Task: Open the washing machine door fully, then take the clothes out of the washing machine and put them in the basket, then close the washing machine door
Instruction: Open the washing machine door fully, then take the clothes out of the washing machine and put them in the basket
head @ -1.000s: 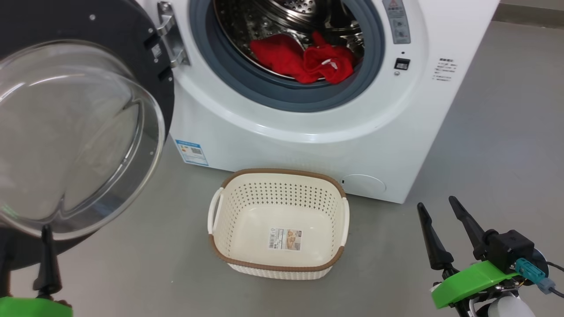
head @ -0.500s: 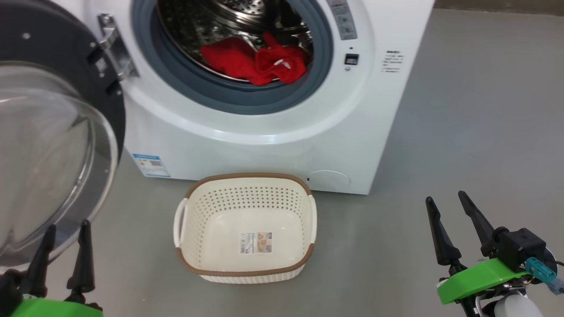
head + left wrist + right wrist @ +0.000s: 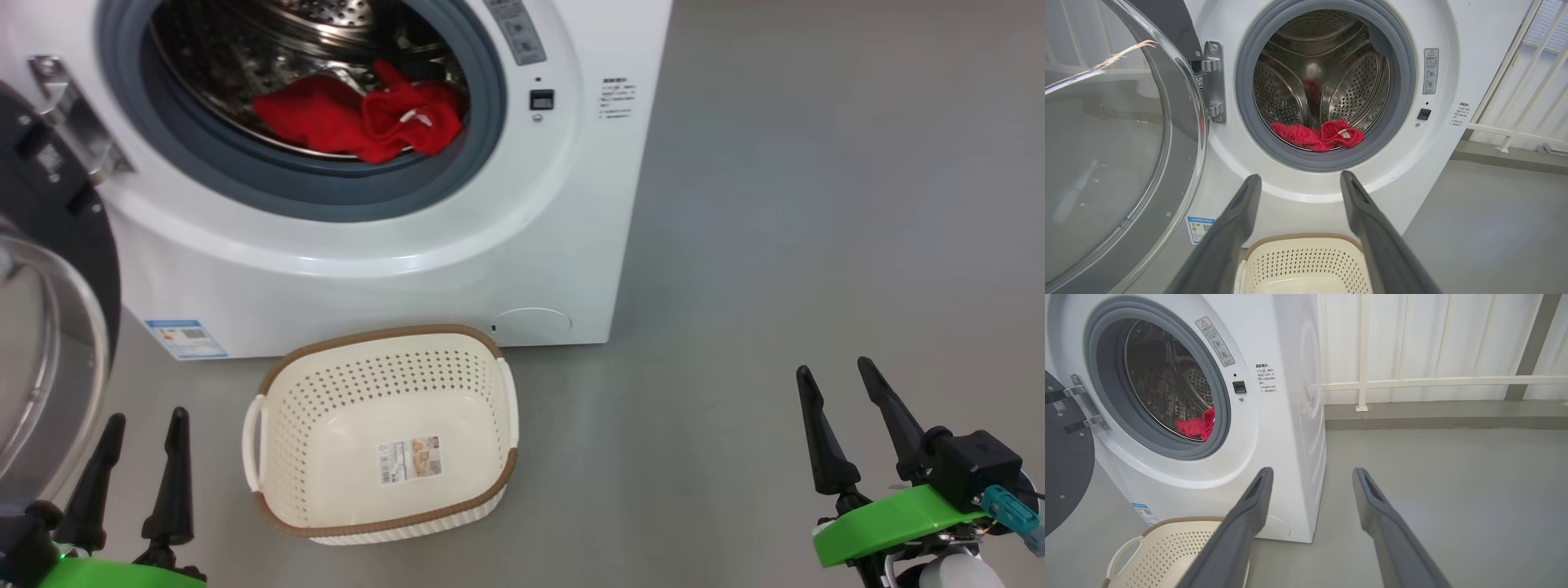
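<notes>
The white washing machine (image 3: pixel 392 269) stands open, its door (image 3: pixel 49 343) with black rim and clear glass bowl swung out at the left edge. Red clothes (image 3: pixel 359 121) lie at the front of the steel drum, also seen as clothes (image 3: pixel 1318 135) in the left wrist view and clothes (image 3: pixel 1197 425) in the right wrist view. The cream basket (image 3: pixel 277 425) sits empty on the floor before the machine. My left gripper (image 3: pixel 140 420) is open at the lower left, beside the basket. My right gripper (image 3: pixel 837 371) is open at the lower right, over bare floor.
Grey floor (image 3: pixel 775 212) spreads to the right of the machine. A white railing (image 3: pixel 1412 381) runs along the wall behind. The open door (image 3: pixel 1114 139) takes up the space left of the drum opening. A blue label (image 3: pixel 186 338) marks the machine's lower left front.
The head camera has swung right, shifting machine, door and basket leftward in view. The left gripper now shows both fingers at the lower left. Both grippers stay open.
</notes>
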You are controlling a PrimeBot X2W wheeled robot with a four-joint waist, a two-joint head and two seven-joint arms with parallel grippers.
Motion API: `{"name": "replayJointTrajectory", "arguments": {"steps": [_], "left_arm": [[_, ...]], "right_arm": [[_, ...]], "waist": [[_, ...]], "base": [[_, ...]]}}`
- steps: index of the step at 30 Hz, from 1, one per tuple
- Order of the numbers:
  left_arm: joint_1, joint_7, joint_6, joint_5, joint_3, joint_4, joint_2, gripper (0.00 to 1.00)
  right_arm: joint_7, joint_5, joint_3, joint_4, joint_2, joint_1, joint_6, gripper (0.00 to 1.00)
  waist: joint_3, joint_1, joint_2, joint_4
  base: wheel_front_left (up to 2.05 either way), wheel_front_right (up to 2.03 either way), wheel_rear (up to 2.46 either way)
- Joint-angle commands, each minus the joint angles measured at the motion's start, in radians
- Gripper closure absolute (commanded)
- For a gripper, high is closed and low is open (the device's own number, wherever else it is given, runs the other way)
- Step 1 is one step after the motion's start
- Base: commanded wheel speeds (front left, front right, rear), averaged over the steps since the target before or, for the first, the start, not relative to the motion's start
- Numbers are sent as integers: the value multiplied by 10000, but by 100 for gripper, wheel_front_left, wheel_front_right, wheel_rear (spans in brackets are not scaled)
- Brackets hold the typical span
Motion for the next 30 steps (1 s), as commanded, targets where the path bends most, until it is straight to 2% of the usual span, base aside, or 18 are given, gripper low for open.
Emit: {"name": "replayJointTrajectory", "arguments": {"steps": [1, 13, 30], "left_arm": [[-83, -53, -27, 72, 346, -283, 288, 0], [-169, -53, -27, 36, 113, -441, 309, 0], [-233, -53, -27, -163, -42, -251, 372, 0]], "right_arm": [[-120, -52, 204, -294, -8, -37, 16, 0], [-120, -119, 35, -407, 109, -19, 16, 0], [-120, -152, 34, -422, 155, -98, 16, 0]], "waist": [[115, 0, 0, -229], [200, 0, 0, -504], [238, 0, 0, -423]], "base": [[0, 0, 0], [0, 0, 0], [0, 0, 0]]}}
